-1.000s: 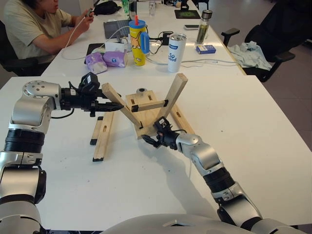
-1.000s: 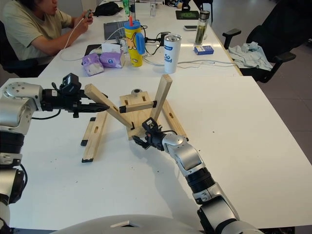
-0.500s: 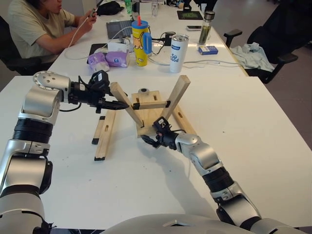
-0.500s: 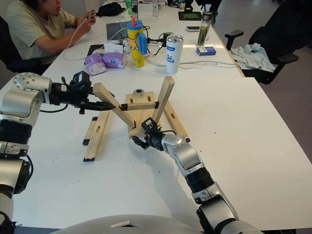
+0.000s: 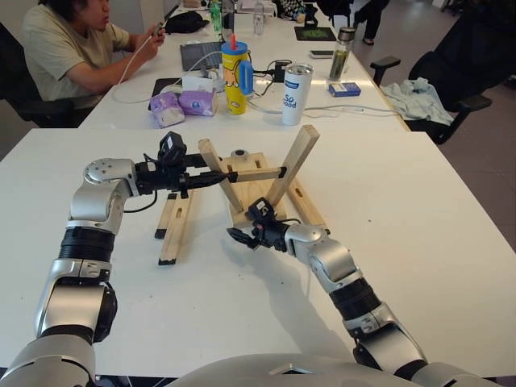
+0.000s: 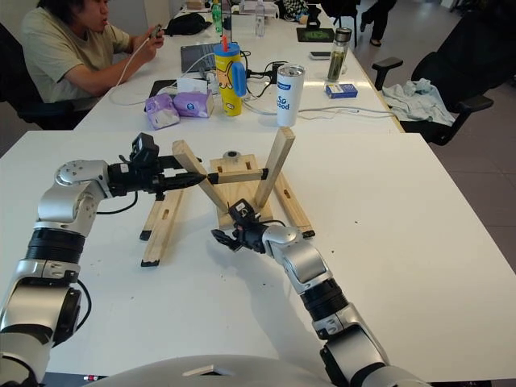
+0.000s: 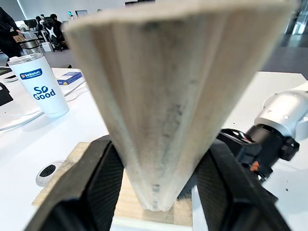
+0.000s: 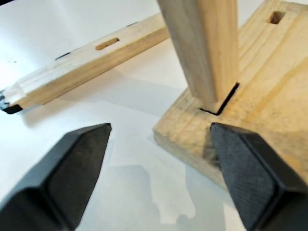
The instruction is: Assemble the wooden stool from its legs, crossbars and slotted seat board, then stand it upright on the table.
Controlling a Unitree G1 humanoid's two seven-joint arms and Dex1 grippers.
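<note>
We've got the pale slotted wooden seat board (image 5: 251, 196) lying flat mid-way across the white table (image 5: 419, 218). Two square wooden legs are plugged into it and splay apart: left leg (image 5: 231, 192), right leg (image 5: 292, 164). A short wooden crossbar (image 5: 254, 172) bridges them about halfway up.

Left gripper (image 5: 211, 179) comes in level from the left, pinching the left leg near its upper end. In the left wrist view, the black fingers (image 7: 91, 192) press on both sides of the leg.

Right gripper (image 5: 244, 224) sits low at the board's near corner, by the left leg's foot. Its fingers (image 8: 72, 168) are spread, nothing between them, clear of the wood.

Two loose slotted wooden bars (image 5: 176, 226) lie side by side just left of the board. We see another wooden bar (image 5: 305, 201) lying along its right edge.

Well behind the board stand a yellow cup (image 5: 235, 68) and a white tumbler (image 5: 296, 82).
</note>
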